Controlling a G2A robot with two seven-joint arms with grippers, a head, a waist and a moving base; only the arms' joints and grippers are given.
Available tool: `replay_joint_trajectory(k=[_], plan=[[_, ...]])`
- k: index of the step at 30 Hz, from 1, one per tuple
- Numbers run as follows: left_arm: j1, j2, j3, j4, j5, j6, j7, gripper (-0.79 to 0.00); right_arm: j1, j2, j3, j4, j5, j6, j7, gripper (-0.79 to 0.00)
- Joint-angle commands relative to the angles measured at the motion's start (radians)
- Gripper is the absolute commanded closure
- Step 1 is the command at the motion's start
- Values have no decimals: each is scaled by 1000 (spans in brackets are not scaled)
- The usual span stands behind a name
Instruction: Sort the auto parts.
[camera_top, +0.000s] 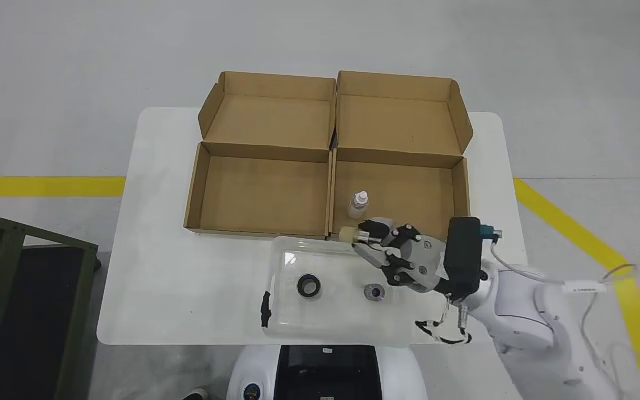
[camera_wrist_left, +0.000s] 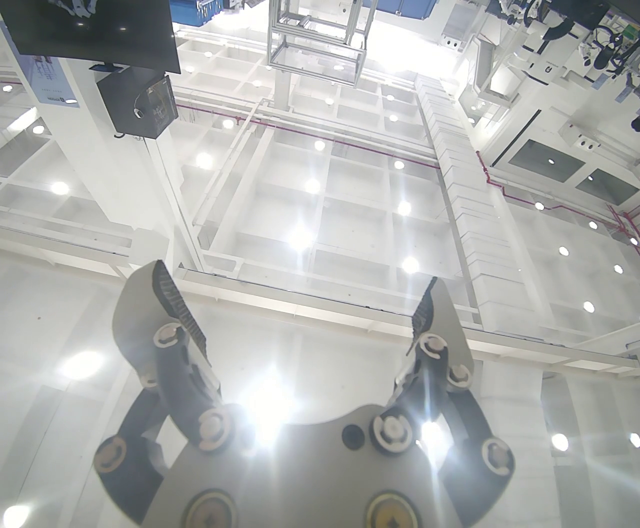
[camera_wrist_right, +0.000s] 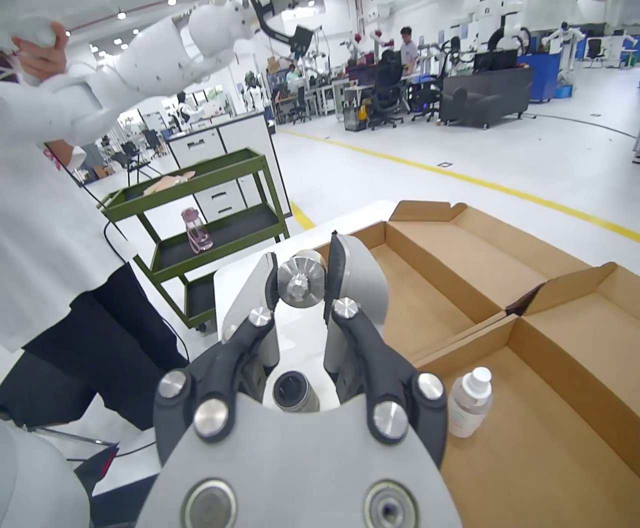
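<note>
My right gripper (camera_top: 356, 238) (camera_wrist_right: 300, 287) is shut on a round silver metal part (camera_wrist_right: 299, 284), held above the far edge of the clear plastic tray (camera_top: 285, 318), close to the front wall of the right cardboard box (camera_top: 425, 195). In the tray lie a black ring part (camera_top: 310, 287) and a small metal sleeve with a dark bore (camera_top: 374, 292) (camera_wrist_right: 295, 392). A small white bottle (camera_top: 358, 203) (camera_wrist_right: 470, 402) stands upright in the right box (camera_wrist_right: 540, 415). The left box (camera_top: 258, 195) (camera_wrist_right: 430, 300) holds nothing. My left gripper (camera_wrist_left: 295, 290) is open and points up at the ceiling.
Both boxes have their lids folded back toward the table's far side. A green cart (camera_top: 40, 290) (camera_wrist_right: 210, 210) stands off the table's left end, and a person in a white shirt stands near it. Bare white tabletop (camera_top: 160, 260) lies left of the tray.
</note>
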Motion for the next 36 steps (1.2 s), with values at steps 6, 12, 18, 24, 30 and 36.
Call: replay_joint_trajectory(k=[6, 12, 18, 24, 30, 36], plan=[[0, 0, 0, 0, 0, 0, 0, -785, -49, -2, 36, 16, 43, -29, -103, 0], [0, 0, 0, 0, 0, 0, 0, -785, -56, -3, 45, 25, 13, -14, -106, 0], [0, 0, 0, 0, 0, 0, 0, -785, -53, -3, 43, 14, -105, 130, 8, 0], [0, 0, 0, 0, 0, 0, 0, -785, -42, -4, 37, 18, -203, 275, 135, 0], [0, 0, 0, 0, 0, 0, 0, -785, -17, -6, 28, 33, -261, 412, 297, 0], [0, 0, 0, 0, 0, 0, 0, -785, 43, -11, -15, 92, -284, 462, 400, 0]])
